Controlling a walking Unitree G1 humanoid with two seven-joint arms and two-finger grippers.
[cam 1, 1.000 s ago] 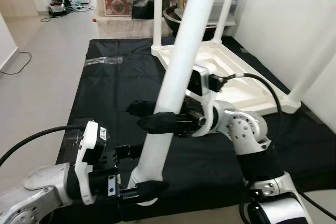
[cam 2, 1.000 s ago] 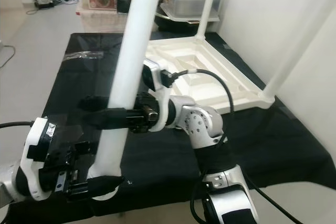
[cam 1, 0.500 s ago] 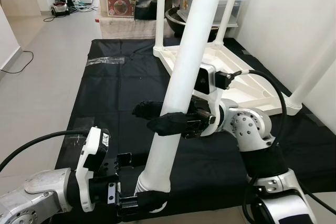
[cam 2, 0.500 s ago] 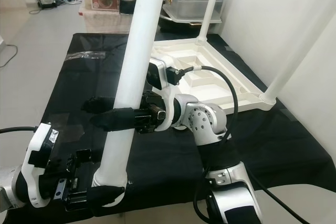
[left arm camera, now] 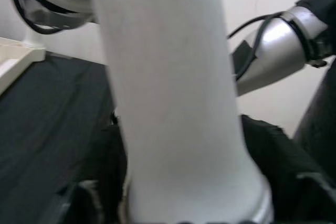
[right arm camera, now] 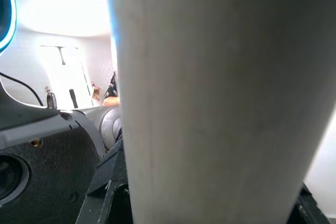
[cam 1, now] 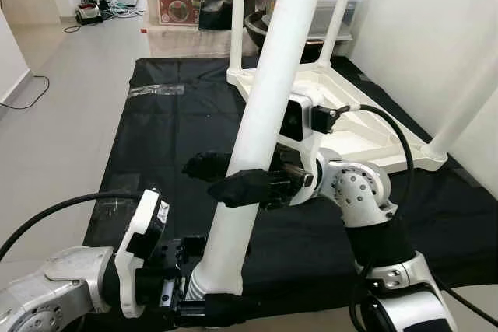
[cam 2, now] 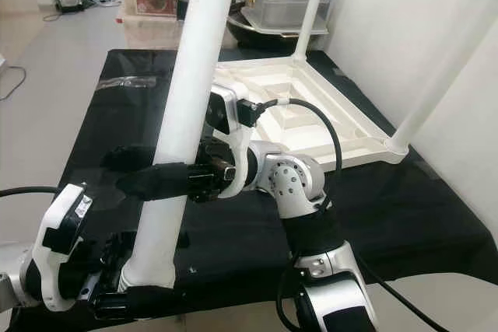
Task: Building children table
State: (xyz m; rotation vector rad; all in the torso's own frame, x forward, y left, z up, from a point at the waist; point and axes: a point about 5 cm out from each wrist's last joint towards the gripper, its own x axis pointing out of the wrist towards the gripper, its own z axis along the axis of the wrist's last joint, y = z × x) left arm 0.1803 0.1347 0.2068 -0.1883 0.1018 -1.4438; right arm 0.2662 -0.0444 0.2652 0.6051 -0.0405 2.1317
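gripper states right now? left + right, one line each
Left gripper: shut on the white table leg, at its bottom end.
Right gripper: shut on the same white table leg, partway up.

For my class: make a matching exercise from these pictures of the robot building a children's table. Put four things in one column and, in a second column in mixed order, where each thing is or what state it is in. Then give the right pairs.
Things
1. long white round table leg
2. white upturned plastic tabletop
3. black cloth
4. clear lidded storage box

Places or states
A. spread flat over a table
B. standing at the far edge of the cloth, by the wall
C. held tilted, the right gripper at mid-length and the left gripper at its lower end
D. lying underside up on the cloth, other legs already fitted

Pairs: 1-C, 2-D, 3-A, 4-B
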